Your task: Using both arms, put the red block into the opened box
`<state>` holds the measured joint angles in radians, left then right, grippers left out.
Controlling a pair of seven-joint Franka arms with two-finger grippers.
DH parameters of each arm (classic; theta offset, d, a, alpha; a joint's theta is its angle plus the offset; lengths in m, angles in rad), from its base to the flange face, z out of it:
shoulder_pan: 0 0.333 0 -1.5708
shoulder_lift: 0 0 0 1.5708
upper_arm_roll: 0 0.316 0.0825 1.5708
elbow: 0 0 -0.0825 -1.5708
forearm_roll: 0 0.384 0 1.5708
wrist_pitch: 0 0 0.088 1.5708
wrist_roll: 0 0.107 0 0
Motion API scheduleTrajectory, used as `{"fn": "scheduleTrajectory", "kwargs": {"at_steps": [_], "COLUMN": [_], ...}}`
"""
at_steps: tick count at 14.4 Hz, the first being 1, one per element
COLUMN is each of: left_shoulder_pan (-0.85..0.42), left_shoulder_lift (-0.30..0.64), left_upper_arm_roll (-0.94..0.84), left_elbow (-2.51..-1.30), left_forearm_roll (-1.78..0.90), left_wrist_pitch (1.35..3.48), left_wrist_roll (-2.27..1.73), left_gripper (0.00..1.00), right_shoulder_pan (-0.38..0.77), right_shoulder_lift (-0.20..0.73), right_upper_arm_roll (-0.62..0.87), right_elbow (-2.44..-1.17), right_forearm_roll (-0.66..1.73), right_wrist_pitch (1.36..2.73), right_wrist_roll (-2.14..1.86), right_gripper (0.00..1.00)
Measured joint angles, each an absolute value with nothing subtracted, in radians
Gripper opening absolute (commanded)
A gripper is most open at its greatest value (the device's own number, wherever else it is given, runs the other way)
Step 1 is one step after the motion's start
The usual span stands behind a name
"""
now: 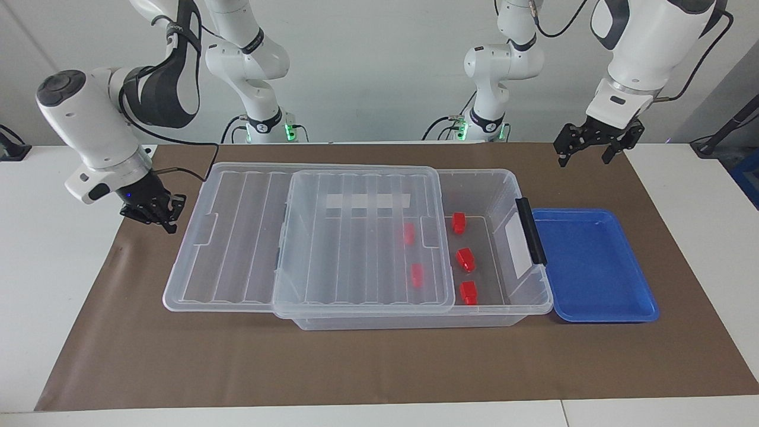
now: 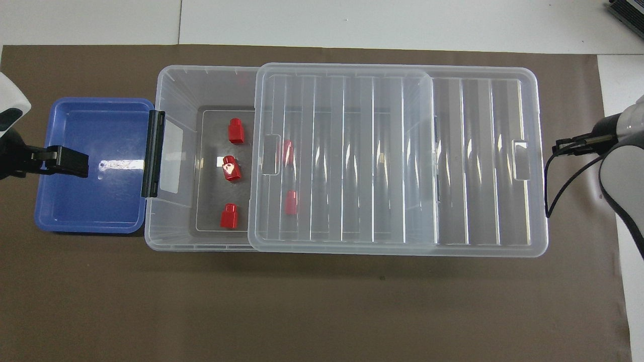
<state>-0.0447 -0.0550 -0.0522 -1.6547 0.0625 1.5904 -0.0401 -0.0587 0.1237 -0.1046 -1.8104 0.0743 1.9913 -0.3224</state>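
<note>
Several red blocks [image 1: 465, 259] [image 2: 232, 168] lie on the floor of the clear box [image 1: 504, 176] [image 2: 168, 83]; two of them show through the ribbed lid [image 1: 237, 237] [image 2: 478, 161]. The lid is slid toward the right arm's end of the table, leaving the box open at the left arm's end by the black handle [image 1: 531, 231] [image 2: 152, 153]. My left gripper [image 1: 584, 158] [image 2: 75, 163] hangs open and empty in the air by the blue tray. My right gripper [image 1: 166, 222] [image 2: 559, 148] is shut on nothing, low beside the lid's overhanging end.
A shallow blue tray [image 1: 593, 267] [image 2: 90, 201] with nothing in it sits against the box's handle end. Everything rests on a brown mat [image 1: 379, 367] over the white table. The right arm's cable [image 2: 558, 191] loops beside the lid.
</note>
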Motion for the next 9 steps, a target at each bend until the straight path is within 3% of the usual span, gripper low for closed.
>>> {"fn": "scheduleTrajectory", "kwargs": {"at_steps": [9], "left_shoulder_pan": [-0.045], "left_shoulder_lift": [-0.055], "left_upper_arm_roll": [-0.059], "left_elbow": [-1.656], "left_forearm_roll": [0.016], "left_wrist_pitch": [1.591], "left_wrist_roll": [-0.038], "left_gripper": [1.0], "right_shoulder_pan": [-0.043], "right_shoulder_lift": [0.129], "right_upper_arm_roll": [-0.094], "right_elbow": [-1.811], "right_forearm_roll": [0.097], "right_wrist_pitch": [2.011], "right_wrist_roll": [-0.326], "right_gripper": [0.0]}}
